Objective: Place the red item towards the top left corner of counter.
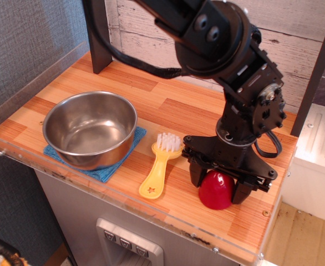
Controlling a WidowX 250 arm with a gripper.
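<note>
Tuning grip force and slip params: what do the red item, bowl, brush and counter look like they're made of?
Red item: glossy, probably hard plastic; sharp highlights on its dome.
Bowl: brushed metal, likely steel; mirror-like grey reflections.
Brush: yellow moulded plastic with an embossed star, white bristles.
Counter: striped wood planks or laminate, can't tell which; clear acrylic rim.
Gripper: black fingers either side of the dome.

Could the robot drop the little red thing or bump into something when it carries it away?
It might. The red dome is glossy and rounded, so it could slip from the gripper, whose fingers sit on either side of it. It also lies near the counter front rim, so a slip could send it toward the edge. On the way to the far left corner, the arm could nudge the yellow brush or steel bowl.
</note>
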